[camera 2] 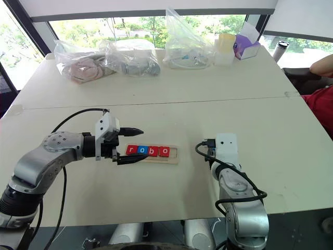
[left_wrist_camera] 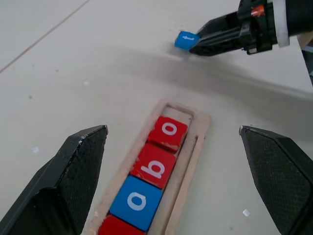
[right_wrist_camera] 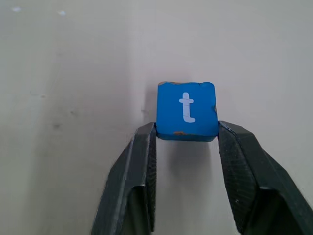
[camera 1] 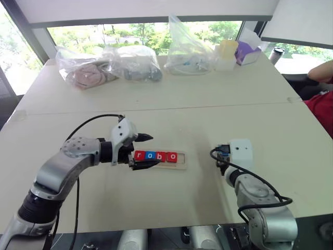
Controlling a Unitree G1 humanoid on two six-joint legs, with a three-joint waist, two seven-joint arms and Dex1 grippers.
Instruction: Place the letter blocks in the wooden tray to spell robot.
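The wooden tray [camera 1: 182, 165] lies mid-table and holds several letter blocks reading r [camera 1: 139, 155], o [camera 1: 150, 155], b [camera 1: 161, 156], o [camera 1: 172, 156]. The last o [left_wrist_camera: 168, 131] sits slightly askew, and the slot [left_wrist_camera: 176, 111] at the tray's right end is empty. My left gripper [camera 1: 153, 150] is open, its fingers [left_wrist_camera: 80, 166] spread wide at the tray's left end, around the first tiles. My right gripper [right_wrist_camera: 187, 131] is shut on a blue t block [right_wrist_camera: 187, 108] at its fingertips, to the right of the tray. In the left wrist view, this t block [left_wrist_camera: 186, 40] shows beyond the tray.
Clear plastic bags [camera 1: 109, 65] of items, a cup [camera 1: 227, 51] and a purple box [camera 1: 248, 51] line the far table edge. A person's red sleeve [camera 1: 322, 107] shows at the right edge. A seam [camera 1: 156, 109] crosses the table.
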